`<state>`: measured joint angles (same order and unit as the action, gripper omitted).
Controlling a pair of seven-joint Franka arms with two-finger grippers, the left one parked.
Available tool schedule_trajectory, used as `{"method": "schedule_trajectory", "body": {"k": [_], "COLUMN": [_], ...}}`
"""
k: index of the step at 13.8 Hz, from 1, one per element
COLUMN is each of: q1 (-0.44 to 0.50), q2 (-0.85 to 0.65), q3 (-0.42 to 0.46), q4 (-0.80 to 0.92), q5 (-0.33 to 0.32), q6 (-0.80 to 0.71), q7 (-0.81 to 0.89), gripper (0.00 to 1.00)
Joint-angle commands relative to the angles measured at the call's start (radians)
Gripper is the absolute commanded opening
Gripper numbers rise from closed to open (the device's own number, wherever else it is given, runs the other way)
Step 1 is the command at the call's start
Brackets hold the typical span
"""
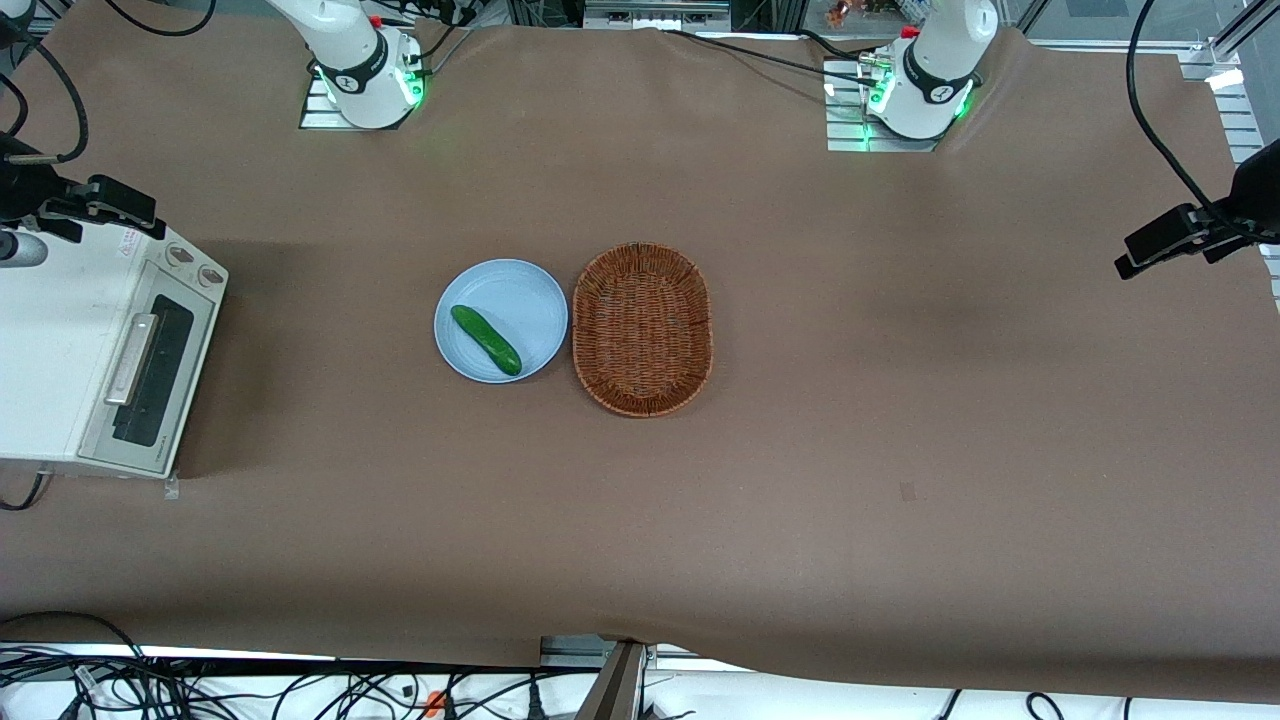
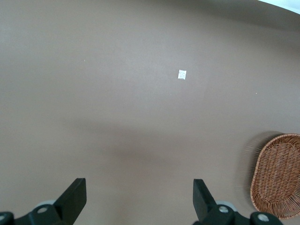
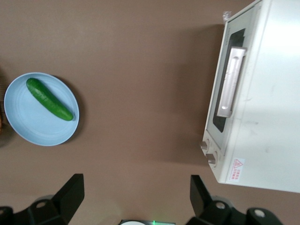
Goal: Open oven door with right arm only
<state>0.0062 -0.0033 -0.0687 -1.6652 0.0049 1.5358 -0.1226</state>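
Front view
Right arm: base at the table edge farthest from the camera; the upper links ran out of frame and came back in at the working arm's end of the table.
Gripper: black, poised above the table, near the oven's knob end.
Toaster oven: cream-white, at the working arm's end of the table, lower than the gripper and to one side of it.
Oven door: shut flush in its frame, silver bar handle lying across the dark glass, not touched by the gripper.
Plate: pale blue, well apart from the gripper, toward mid-table, bearing a cucumber.
Basket: woven, just beside the plate, farther still from the gripper.

Right wrist view
Gripper: fingers spread wide, nothing between them, held clear above the brown table cover.
Oven door: closed; handle and the two knobs were off to one side of the spread fingers, no contact.
Plate: with cucumber, off to the side away from the oven.

Left wrist view
Table cover: bare brown surface.
Basket: seen only in part.
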Motion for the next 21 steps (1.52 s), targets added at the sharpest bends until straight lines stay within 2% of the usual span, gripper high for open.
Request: {"method": "schedule_trajectory", "body": {"k": [1,7,8,9,10,11,15,17,21], "q1": [0.008,0.009,0.011,0.014,0.026,0.037,0.096,0.161,0.216], "q2": [0.000,0.055,0.058,0.058,0.058,0.058,0.058,0.058,0.127], "q3": [0.012,0.012,0.012,0.015,0.015,0.014,0.013,0.013,0.015], "q4": [0.013,0.013,0.013,0.015,0.015,0.016,0.016,0.012,-0.008], "q5": [-0.011,-0.006,-0.002,-0.009,-0.013,-0.028,-0.133,-0.247,-0.354], "q6": [-0.034,-0.046,-0.048,-0.054,-0.074,-0.097,-0.100,-0.102,-0.086], "q7": [0.006,-0.017,-0.014,-0.017,-0.015,-0.014,-0.002,0.020,0.206], "gripper": [1.00,1.00,0.97,0.63,0.19,0.00,0.00,0.00,0.00]}}
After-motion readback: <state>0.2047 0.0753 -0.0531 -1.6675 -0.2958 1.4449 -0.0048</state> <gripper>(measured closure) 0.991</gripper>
